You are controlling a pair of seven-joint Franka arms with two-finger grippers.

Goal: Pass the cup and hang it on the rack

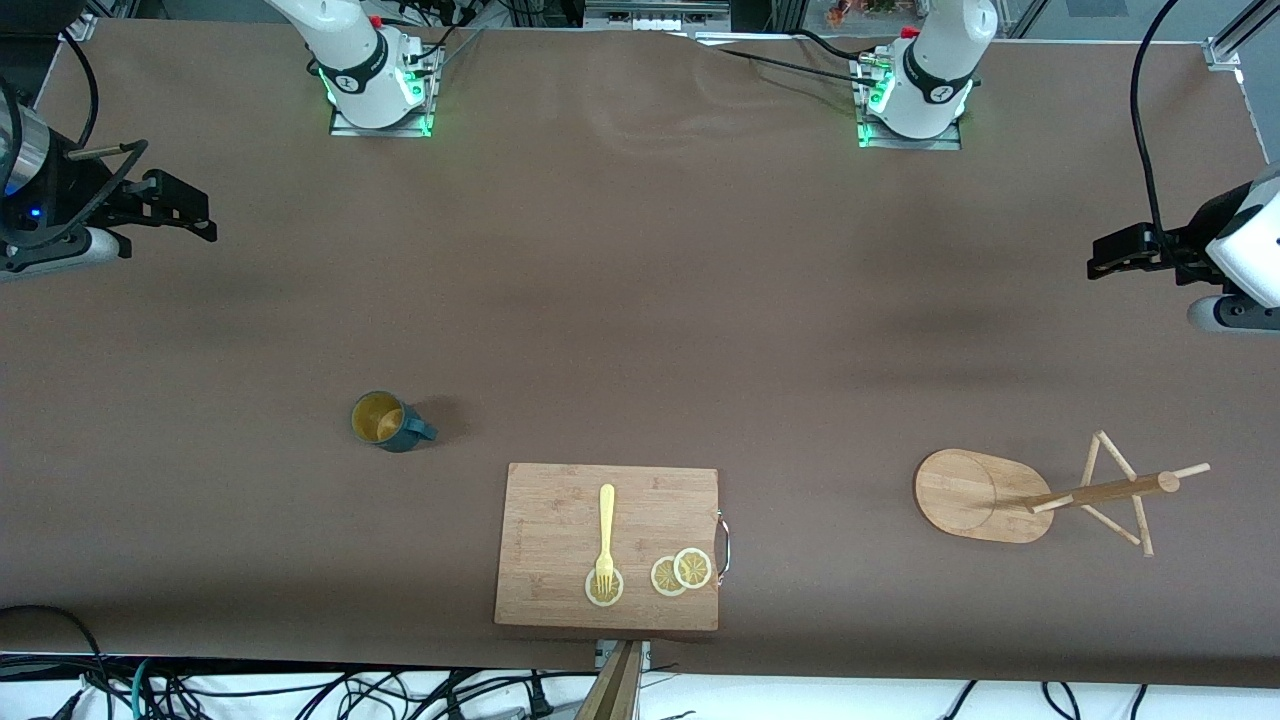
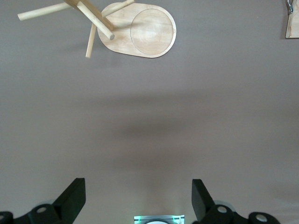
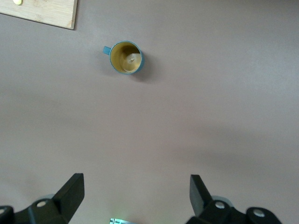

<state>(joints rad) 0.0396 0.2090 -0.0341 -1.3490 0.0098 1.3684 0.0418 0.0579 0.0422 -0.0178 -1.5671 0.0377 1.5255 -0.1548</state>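
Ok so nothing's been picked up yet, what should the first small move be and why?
Probably bring the right gripper down over the cup. The cup stands upright on the table toward the right arm's end, untouched, and that gripper is open with nothing between its fingers. The rack stands toward the left arm's end, where the open left gripper waits.

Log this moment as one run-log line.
cup: upright on table, untouched | rack: standing, pegs bare | left tool: open, above bare table near rack, waiting | right tool: open, above bare table near cup
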